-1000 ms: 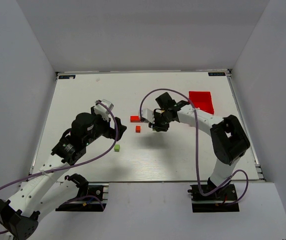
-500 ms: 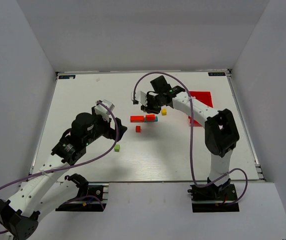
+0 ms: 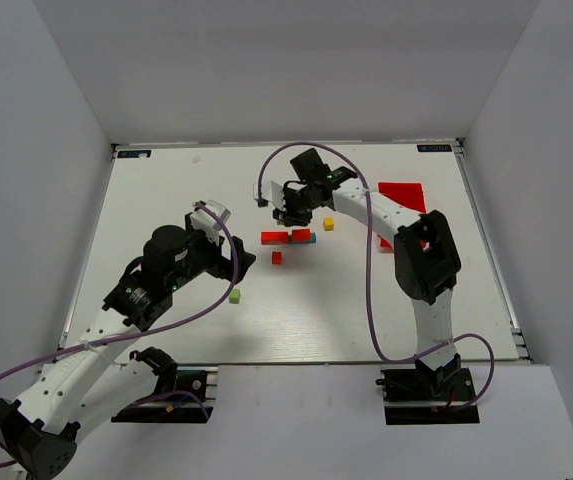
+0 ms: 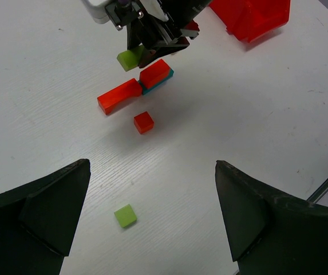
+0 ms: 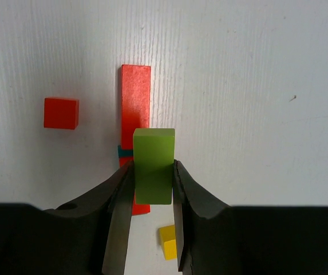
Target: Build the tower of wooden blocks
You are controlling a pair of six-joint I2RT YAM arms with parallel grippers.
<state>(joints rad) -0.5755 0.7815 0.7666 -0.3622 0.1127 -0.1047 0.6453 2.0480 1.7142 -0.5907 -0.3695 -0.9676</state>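
Pinching the green block in my right gripper, I hover over the tower, its red bar running up the frame centre. My left gripper gapes, farther off.

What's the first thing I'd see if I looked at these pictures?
The right gripper pinching a lime-green block, up in the air by the little tower of red and teal blocks mid-table. Next, the bright red tray at the far right, and a loose green cube nearer the open left gripper.
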